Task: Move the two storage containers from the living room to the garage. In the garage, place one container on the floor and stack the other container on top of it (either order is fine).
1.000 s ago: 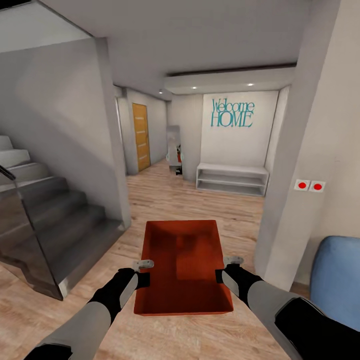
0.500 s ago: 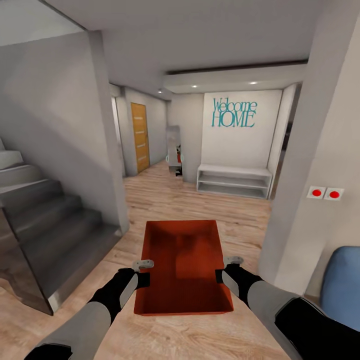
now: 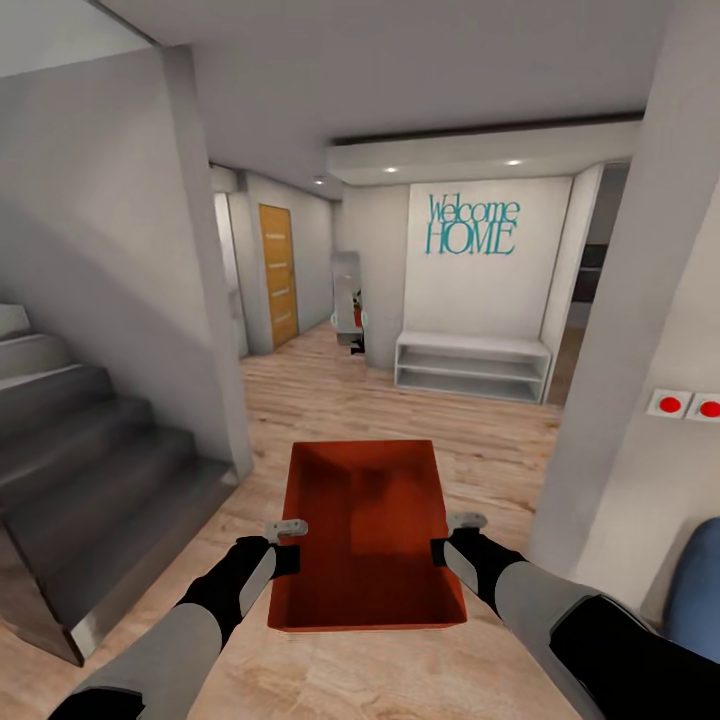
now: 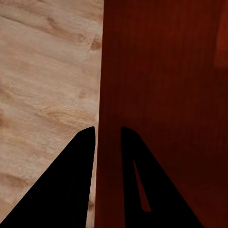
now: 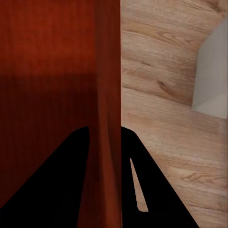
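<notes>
storage container (image 3: 365, 530) clamped between left gripper (image 3: 287, 545) and right gripper (image 3: 447, 538)

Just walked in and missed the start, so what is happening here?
The robot is carrying one red-orange storage container in front of itself, the left gripper pinching one long wall and the right gripper the opposite one. It stands on a wood plank floor in a hallway, with stairs on its left.

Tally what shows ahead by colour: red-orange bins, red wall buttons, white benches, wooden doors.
Red-orange rectangular open-top plastic bin, held between the left claw and right claw: 1
Round red wall buttons: 2
White shelf bench: 1
Orange-brown wooden door: 1
Total: 5
</notes>
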Robot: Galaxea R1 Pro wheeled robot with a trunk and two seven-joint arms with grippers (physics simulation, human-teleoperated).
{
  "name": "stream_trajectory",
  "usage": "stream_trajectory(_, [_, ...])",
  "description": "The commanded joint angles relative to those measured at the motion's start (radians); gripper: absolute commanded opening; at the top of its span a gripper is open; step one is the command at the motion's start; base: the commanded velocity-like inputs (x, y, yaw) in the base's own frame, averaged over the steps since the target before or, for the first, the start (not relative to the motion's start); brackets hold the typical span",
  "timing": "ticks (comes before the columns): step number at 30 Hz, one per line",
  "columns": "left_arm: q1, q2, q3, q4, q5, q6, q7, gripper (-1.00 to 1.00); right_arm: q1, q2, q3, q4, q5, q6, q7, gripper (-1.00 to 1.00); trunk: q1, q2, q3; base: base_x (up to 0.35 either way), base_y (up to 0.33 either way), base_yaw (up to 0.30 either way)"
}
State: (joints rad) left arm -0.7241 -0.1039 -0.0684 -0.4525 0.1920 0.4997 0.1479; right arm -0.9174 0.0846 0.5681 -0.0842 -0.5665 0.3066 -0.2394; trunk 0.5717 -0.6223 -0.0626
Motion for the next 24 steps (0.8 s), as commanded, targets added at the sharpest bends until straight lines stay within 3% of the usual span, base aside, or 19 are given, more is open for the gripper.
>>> stream_trajectory(1, [0.0, 0.001, -0.011, 0.002, -0.02, 0.01, 0.015, -1.0, -0.001, 0.0, 0.021, -0.005, 0.019, 0.006, -0.009, -1.0, 0.001, -0.002, -0.002, 0.322, 0.0, 0.0])
stream_trajectory(24, [0.0, 0.002, -0.011, 0.002, -0.019, 0.011, 0.014, -1.0, -0.001, 0.0, 0.021, -0.005, 0.019, 0.006, -0.009, -1.0, 0.001, -0.002, -0.002, 0.322, 0.0, 0.0])
